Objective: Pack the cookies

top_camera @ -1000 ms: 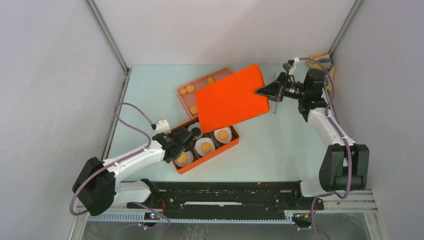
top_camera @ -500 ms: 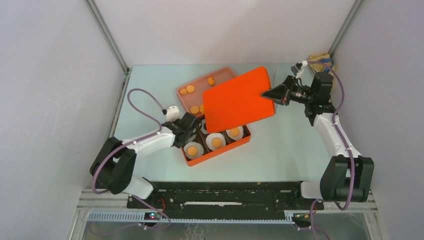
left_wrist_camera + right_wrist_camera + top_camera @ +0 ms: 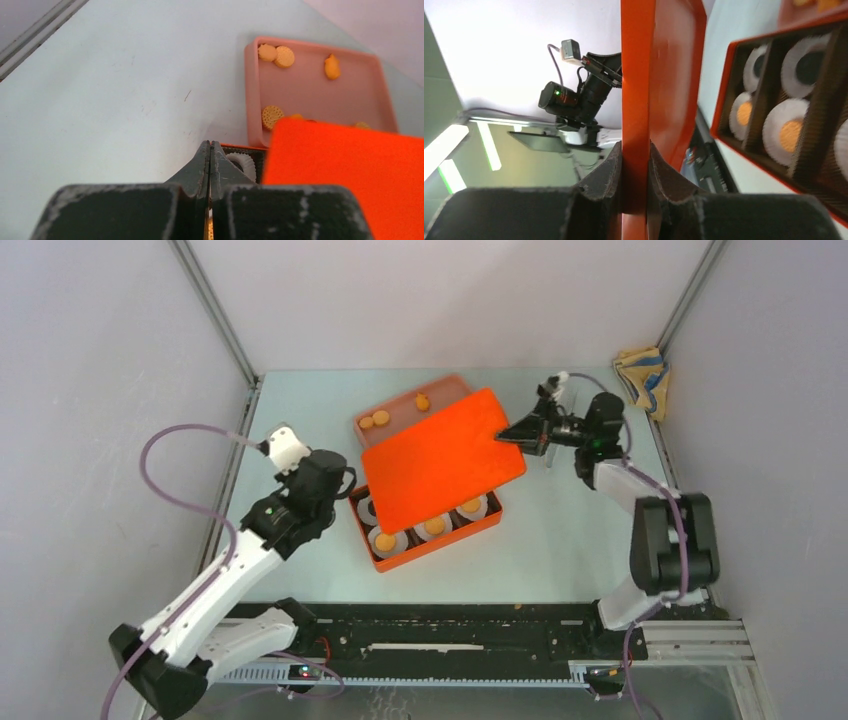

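Observation:
An orange box holds white paper cups with orange cookies in them. My right gripper is shut on the edge of the flat orange lid and holds it tilted over the box's far half. In the right wrist view the lid stands clamped between my fingers, with the right gripper round its edge and cups with cookies to the right. My left gripper is shut, just left of the box. In the left wrist view the left gripper points at the box's corner.
A pink tray behind the box holds loose orange cookies; it also shows in the left wrist view. A folded cloth lies at the back right corner. Metal frame posts rise at both back corners.
My left gripper has pulled back out of the box to its left. My right gripper has carried the lid left and lower over the box. The box slid right earlier.

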Robot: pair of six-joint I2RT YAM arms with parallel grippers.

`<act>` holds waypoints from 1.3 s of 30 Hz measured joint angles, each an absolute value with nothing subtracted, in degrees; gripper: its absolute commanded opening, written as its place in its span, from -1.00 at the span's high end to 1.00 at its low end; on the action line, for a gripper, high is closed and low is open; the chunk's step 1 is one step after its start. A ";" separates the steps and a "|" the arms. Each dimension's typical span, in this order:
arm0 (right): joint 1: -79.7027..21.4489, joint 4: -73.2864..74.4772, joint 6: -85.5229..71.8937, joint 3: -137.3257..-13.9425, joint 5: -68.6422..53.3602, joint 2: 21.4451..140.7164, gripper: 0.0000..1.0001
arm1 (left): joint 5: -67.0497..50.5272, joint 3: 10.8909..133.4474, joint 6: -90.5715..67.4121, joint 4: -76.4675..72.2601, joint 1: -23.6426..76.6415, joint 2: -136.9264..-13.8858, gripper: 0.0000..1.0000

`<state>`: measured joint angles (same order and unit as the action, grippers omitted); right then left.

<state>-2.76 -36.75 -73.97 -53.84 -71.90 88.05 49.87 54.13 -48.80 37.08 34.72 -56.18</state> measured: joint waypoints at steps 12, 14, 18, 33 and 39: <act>-9.56 -67.42 -99.77 -53.93 -80.42 113.91 1.00 | 49.25 48.90 -48.36 39.62 35.59 -55.81 1.00; -9.98 -70.30 -101.54 -54.33 -80.90 114.85 1.00 | 49.21 48.73 -48.36 39.57 36.42 -56.73 1.00; -11.07 -74.28 -102.91 -55.35 -80.38 115.22 1.00 | 49.21 48.71 -47.99 38.81 37.74 -57.91 1.00; -14.96 -69.82 -92.33 -52.73 -69.06 115.77 1.00 | 49.12 48.05 -47.37 37.15 38.52 -58.46 1.00; -10.13 -68.14 -90.72 -49.10 -68.66 117.38 1.00 | 48.60 47.57 -47.31 36.95 38.92 -58.30 1.00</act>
<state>-10.13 -68.14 -90.72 -49.10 -68.66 117.38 48.60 47.57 -47.31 36.95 38.92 -58.30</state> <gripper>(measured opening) 0.237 0.004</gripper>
